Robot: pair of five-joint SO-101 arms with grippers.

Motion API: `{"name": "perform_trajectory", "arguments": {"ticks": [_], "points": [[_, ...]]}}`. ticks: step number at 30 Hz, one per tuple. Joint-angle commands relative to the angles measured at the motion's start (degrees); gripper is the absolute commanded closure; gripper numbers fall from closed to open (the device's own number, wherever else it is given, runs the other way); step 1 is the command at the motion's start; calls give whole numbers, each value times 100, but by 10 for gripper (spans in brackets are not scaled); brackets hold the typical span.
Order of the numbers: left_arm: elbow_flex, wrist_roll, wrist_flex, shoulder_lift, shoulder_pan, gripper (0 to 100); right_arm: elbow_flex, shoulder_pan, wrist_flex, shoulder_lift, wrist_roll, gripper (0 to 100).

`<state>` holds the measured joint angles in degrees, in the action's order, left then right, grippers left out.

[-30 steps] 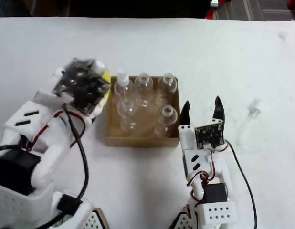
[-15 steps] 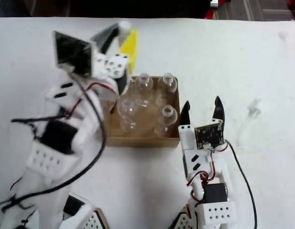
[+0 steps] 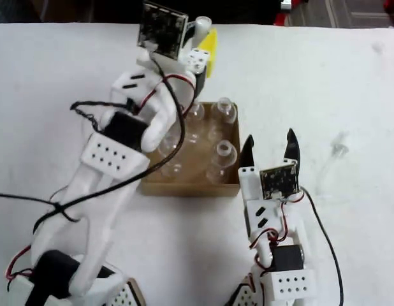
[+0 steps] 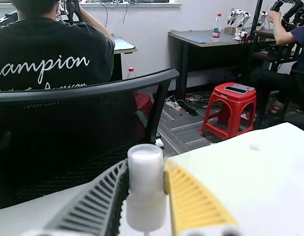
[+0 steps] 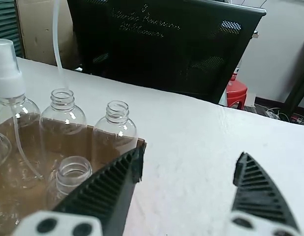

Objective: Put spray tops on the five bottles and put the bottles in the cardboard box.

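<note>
Left fingers [image 4: 191,196] clamped on a spray top [image 4: 146,189] — held up over the far edge of the cardboard box [image 3: 190,189]. Right fingers [image 3: 291,148] spread apart, empty, just beside the box's near right corner above the counter [image 3: 312,76]. Bottles [image 3: 223,155] stand in the box — one capped bottle [image 5: 9,118] among them.

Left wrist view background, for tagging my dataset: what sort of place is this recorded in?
Probably a shared office or robotics workroom: a black mesh office chair at the white table, a dark desk by the wall, and a red plastic stool near loose cables on the floor.
</note>
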<state>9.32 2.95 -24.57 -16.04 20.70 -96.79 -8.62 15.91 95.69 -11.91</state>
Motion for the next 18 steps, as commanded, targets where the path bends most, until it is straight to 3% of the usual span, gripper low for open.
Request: {"name": "perform_trajectory", "arguments": {"ticks": [1, 18], "points": [[-360, -255, 176, 84, 13, 977, -35, 22, -4, -13, -70, 729], [-334, -308, 176, 145, -92, 977, -35, 22, -4, -13, -70, 729]]}}
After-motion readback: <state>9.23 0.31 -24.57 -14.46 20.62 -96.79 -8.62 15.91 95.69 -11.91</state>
